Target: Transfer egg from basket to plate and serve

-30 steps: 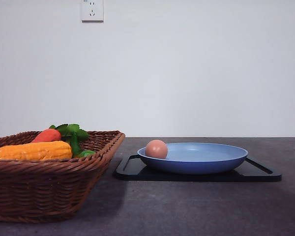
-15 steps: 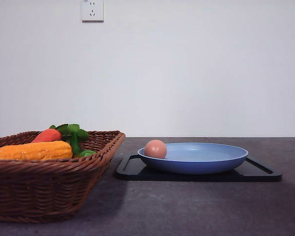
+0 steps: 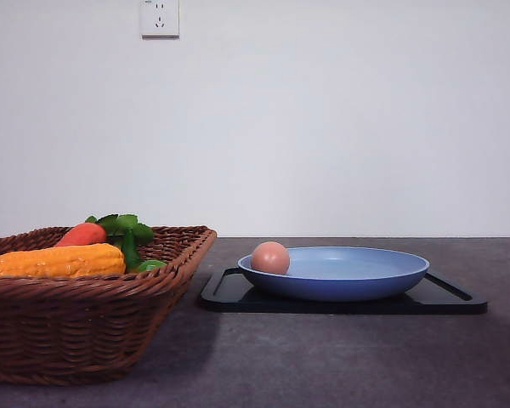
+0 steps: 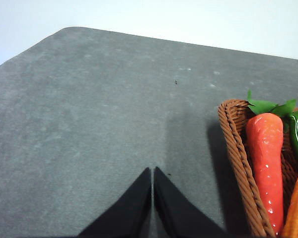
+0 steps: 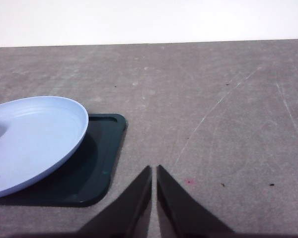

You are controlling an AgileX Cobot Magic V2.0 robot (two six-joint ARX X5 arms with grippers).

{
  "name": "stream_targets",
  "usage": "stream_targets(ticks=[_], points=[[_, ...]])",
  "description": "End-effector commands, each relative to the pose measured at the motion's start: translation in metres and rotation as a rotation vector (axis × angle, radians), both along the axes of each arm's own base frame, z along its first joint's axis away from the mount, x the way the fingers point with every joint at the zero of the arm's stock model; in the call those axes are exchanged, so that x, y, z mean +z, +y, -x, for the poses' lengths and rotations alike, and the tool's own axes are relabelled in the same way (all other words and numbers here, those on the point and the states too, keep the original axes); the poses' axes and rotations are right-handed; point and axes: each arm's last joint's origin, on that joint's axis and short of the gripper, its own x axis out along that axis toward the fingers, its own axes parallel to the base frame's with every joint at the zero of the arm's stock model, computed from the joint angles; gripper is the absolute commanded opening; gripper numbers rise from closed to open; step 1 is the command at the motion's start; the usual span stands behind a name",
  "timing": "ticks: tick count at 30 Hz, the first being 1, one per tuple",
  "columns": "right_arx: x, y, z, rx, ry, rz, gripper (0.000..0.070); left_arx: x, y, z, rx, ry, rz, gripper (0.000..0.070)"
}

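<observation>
The pinkish-brown egg (image 3: 270,257) lies in the light blue plate (image 3: 357,286), at its left side. The plate (image 5: 44,144) rests on a black tray. The brown wicker basket (image 3: 85,327) stands at the left of the table. In the left wrist view my left gripper (image 4: 152,171) is shut with nothing in it, over bare table beside the basket's rim (image 4: 236,148). My right gripper (image 5: 154,168) is shut too, holding nothing, over the table beside the tray's corner.
The basket holds an orange carrot (image 3: 81,234) with green leaves, a yellow corn cob (image 3: 55,261) and a green pepper (image 4: 297,141). The black tray (image 3: 229,293) lies under the plate mid-table. A grey tabletop (image 5: 228,109) stretches to the right of the tray.
</observation>
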Motion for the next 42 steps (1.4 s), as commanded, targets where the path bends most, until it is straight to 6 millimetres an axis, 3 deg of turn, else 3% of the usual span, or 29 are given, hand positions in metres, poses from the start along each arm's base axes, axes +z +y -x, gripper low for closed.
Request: stream_targets(ticks=[1, 42], points=[[-0.0008, 0.0001, -0.0002, -0.003, -0.005, -0.018, 0.0000, -0.0070, 0.0000, 0.0000, 0.001, 0.037, 0.004, 0.0000], [-0.0008, 0.0001, -0.0002, -0.003, -0.006, -0.017, 0.0000, -0.0070, 0.0000, 0.0000, 0.001, 0.037, 0.004, 0.0000]])
